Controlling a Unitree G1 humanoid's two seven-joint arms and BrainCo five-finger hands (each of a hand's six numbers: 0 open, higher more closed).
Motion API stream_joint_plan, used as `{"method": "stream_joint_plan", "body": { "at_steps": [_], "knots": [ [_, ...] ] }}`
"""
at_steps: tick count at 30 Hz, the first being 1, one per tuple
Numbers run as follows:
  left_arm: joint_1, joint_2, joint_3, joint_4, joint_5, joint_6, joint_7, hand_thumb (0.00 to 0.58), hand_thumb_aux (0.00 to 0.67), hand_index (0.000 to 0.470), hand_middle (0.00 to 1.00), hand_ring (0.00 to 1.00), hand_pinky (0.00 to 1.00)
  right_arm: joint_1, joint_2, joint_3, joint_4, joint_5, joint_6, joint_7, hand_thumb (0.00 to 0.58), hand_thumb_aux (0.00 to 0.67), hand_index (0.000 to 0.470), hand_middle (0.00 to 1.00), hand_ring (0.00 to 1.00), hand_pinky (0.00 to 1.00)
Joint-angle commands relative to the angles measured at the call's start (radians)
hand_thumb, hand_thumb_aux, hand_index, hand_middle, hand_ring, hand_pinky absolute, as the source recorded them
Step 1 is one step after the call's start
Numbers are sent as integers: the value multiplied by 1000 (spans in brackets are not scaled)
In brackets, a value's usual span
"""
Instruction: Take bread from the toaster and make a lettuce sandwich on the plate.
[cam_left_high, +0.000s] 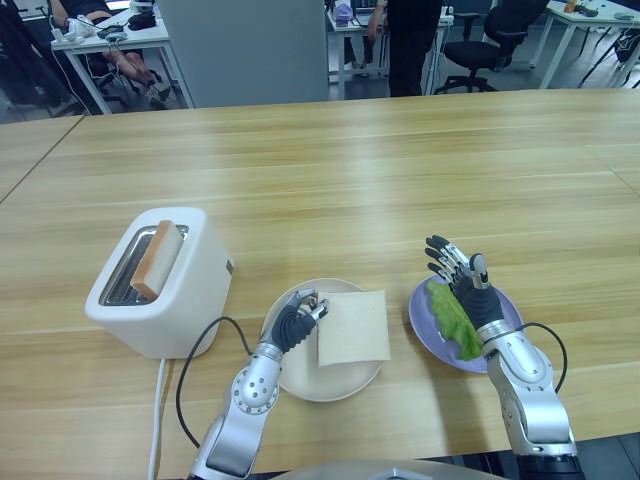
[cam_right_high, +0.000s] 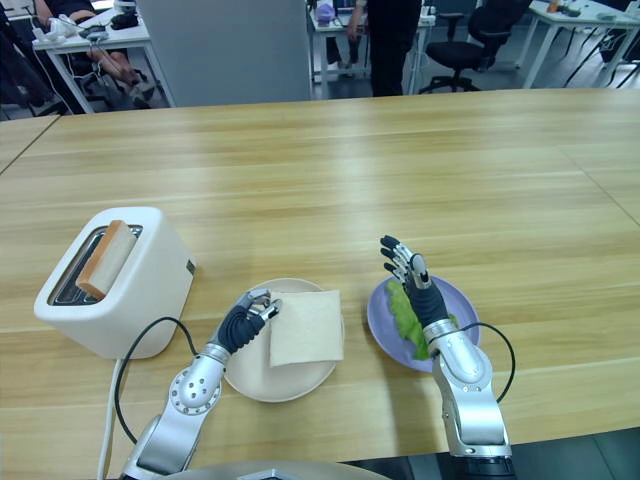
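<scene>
A white toaster (cam_left_high: 160, 285) stands at the left with one slice of bread (cam_left_high: 157, 260) sticking out of its slot. Right of it a pale bread slice (cam_left_high: 353, 327) is held above a cream plate. My left hand (cam_left_high: 297, 320) rests over the plate's left part, fingers curled, holding the slice by its left edge. A purple plate (cam_left_high: 500, 310) to the right carries a green lettuce leaf (cam_left_high: 455, 318). My right hand (cam_left_high: 460, 272) hovers over that plate with fingers spread open, right above the leaf.
The left arm's black cable (cam_left_high: 190, 375) loops out beside it, and a white cord (cam_left_high: 157, 420) runs toward the near edge. The wide wooden table (cam_left_high: 350, 170) stretches behind; desks and office chairs stand beyond it.
</scene>
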Motion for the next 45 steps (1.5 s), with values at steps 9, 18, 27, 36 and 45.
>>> {"method": "stream_joint_plan", "body": {
  "at_steps": [9,18,27,36,45],
  "knots": [
    [44,5,59,-43,-20,14,-7,580,670,460,1000,1000,1000,11,-13,-3,12,6,8,8,0,0,0,0,0,0],
    [68,33,85,-39,3,43,-13,580,670,460,1000,1000,1000,19,-21,-6,11,7,10,13,0,0,0,0,0,0],
    [46,91,9,24,183,121,-3,493,410,281,1000,1000,1000,13,-23,-7,21,7,9,14,0,0,0,0,0,0],
    [41,115,-26,-45,395,161,68,0,0,0,0,0,0,7,-28,0,35,2,3,17,0,0,0,0,0,0],
    [44,85,-1,-258,634,221,117,0,0,0,0,0,0,-8,-53,13,33,-23,-17,35,0,0,0,0,0,0]
  ]
}}
